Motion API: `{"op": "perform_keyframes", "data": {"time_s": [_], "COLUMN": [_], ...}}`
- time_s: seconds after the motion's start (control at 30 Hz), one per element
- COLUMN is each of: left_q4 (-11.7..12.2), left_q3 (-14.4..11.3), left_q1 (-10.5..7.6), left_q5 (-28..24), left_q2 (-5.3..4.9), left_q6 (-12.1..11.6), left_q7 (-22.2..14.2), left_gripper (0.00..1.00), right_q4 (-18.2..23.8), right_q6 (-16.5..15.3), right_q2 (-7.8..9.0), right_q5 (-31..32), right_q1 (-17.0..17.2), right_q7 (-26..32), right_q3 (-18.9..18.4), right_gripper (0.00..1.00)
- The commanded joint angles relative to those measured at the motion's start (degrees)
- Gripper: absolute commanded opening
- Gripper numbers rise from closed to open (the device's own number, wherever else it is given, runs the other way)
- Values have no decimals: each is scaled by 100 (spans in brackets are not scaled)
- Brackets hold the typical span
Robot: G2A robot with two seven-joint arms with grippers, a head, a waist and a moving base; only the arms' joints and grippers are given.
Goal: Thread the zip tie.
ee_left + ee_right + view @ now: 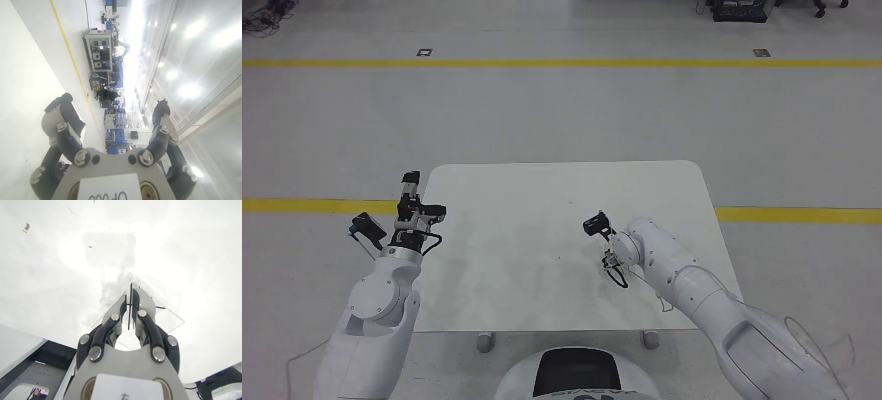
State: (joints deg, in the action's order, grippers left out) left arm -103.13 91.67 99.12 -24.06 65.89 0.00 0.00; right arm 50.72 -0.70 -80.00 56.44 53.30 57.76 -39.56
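Note:
A thin black zip tie (130, 313) stands on edge between the fingers of my right gripper (130, 294), which is shut on it. A short black piece crosses the strap and sticks out past one finger. Under the gripper lies a clear plastic plate (168, 318) on the white table (56, 266). From above, the right gripper (613, 262) is over the table's right half, with its own cable (618, 278) curling as a small black loop beside it. My left gripper (422, 198) hangs at the table's left edge. It is open with nothing in it, its fingers (64, 113) pointing level out into the room.
The white table (542, 200) is bare apart from the plate and a few small dark specks (26, 226). Its near edge lies close behind the right gripper. Yellow floor lines (562, 63) run beyond the table.

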Motion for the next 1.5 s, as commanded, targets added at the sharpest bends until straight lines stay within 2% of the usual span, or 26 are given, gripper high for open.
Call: {"op": "perform_keyframes", "data": {"time_s": [0.0,0.5,0.9,1.0,1.07,1.3,1.47], "left_q4": [0,0,0,0,0,0,0], "left_q3": [0,0,0,0,0,0,0], "left_q1": [0,0,0,0,0,0,0], "left_q5": [0,0,0,0,0,0,0], "left_q2": [0,0,0,0,0,0,0], "left_q6": [0,0,0,0,0,0,0], "left_q7": [0,0,0,0,0,0,0], "left_gripper": [100,100,100,100,100,100,100], "right_q4": [-40,-283,-435,-459,-459,-303,53], "right_q6": [7,-18,14,27,26,31,-28], "right_q2": [-18,-130,-204,-218,-223,-193,-78], "right_q5": [-6,26,71,84,93,179,268], "right_q1": [-11,-77,-117,-124,-125,-70,82], "right_q7": [-4,-25,-44,-56,-62,-44,-5], "right_q3": [6,57,67,60,49,-31,-227], "right_gripper": [11,11,6,0,0,0,0]}}
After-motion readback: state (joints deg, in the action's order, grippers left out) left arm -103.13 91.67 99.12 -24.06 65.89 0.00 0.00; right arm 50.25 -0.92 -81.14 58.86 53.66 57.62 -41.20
